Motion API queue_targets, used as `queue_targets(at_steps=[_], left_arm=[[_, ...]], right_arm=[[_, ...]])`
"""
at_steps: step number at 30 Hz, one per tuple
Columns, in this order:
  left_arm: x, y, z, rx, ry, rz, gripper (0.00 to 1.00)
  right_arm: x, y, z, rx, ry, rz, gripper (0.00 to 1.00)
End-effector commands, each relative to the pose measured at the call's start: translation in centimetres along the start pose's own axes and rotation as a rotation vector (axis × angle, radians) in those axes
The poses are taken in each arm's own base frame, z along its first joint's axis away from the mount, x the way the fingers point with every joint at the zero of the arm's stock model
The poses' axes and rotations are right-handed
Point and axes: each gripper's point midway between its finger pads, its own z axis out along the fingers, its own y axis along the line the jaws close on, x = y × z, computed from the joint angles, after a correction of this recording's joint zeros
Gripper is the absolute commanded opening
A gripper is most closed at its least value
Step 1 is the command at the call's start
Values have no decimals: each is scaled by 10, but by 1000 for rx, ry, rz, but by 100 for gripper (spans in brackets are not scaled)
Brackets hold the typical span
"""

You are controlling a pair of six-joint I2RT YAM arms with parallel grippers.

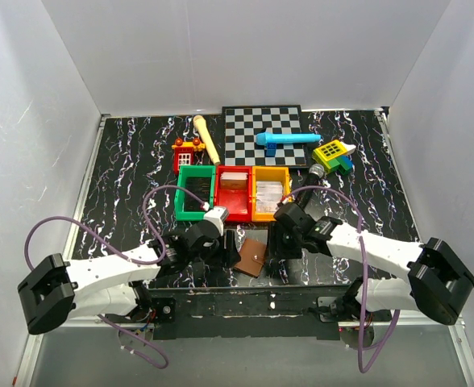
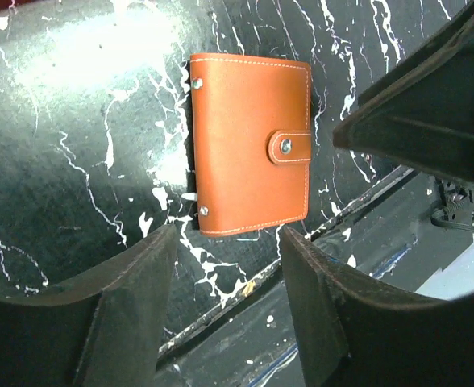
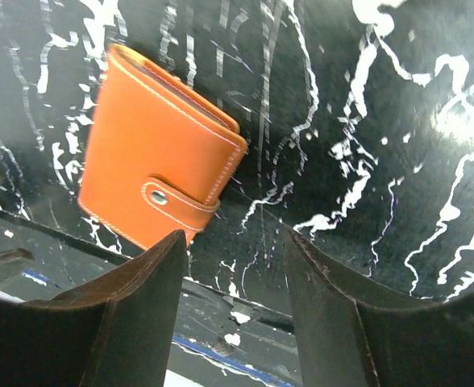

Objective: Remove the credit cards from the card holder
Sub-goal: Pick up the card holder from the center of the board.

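Two empty grippers, jaws apart, flank the closed card holder (image 1: pixel 251 258) by the table's (image 1: pixel 124 161) near edge.
Holder lies squarely ahead of left gripper (image 2: pixel 227 242); offset leftward from right gripper (image 3: pixel 235 242), strap (image 2: pixel 289 147) facing it.

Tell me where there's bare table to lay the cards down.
Bare table left of the green bin and right of the orange bin. Crowded: near edge, around the card holder.

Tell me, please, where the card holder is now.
In the top view, the card holder lies centred at the near edge of the table, just before the red bin.
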Motion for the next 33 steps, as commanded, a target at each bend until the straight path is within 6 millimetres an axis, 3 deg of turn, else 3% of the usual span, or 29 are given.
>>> queue_targets(at_steps=[1,5,14,21,33], left_arm=[[-19,-12,8,18,-59,28,51],[-11,-6,19,-13,-16,27,42],[4,6,31,-62,33,8,40],[11,3,34,-38,65,18,41],[15,3,26,-11,57,-5,31]], right_arm=[[-10,23,7,-96,-47,171,59],[-8,22,17,-76,-28,185,58],[-4,18,32,-61,16,191,57],[-11,31,37,-82,55,120,54],[-22,36,37,-49,73,13,47]])
